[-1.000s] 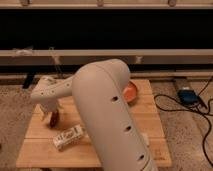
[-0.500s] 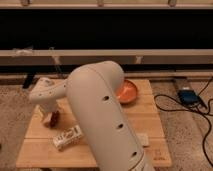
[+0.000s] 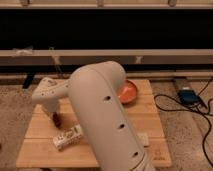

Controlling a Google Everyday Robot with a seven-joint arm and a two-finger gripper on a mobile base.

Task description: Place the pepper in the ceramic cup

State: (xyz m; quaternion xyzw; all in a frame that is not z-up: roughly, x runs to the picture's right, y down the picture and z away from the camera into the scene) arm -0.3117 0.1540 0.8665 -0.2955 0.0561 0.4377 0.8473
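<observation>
The tool point(image 3: 54, 111) is being carried low over the left part of the wooden counter point(image 3: 150, 112), at the end of the pale arm point(image 3: 105, 120) that is filling the foreground. The pepper point(image 3: 56, 119) is being shown as a small dark red shape directly under the tool, touching or nearly touching it. Whether the tool is closed on the pepper cannot be told. Compared with the view half a second ago, tool and pepper are being seen a little farther to the right, and they appear to be shifting together. This is being taken as a sign that the pepper is being grasped but not yet carried, and lift off the counter is not being confirmed. A pale bottle point(image 3: 68, 137) is lying on its side just in front of the pepper, and the orange bowl point(image 3: 128, 92) is standing at the far edge. The ceramic cup is not being identified with certainty. A small pale object point(image 3: 143, 139) is being half hidden by the arm and may be it, so transport toward the right is being judged as still ahead.
</observation>
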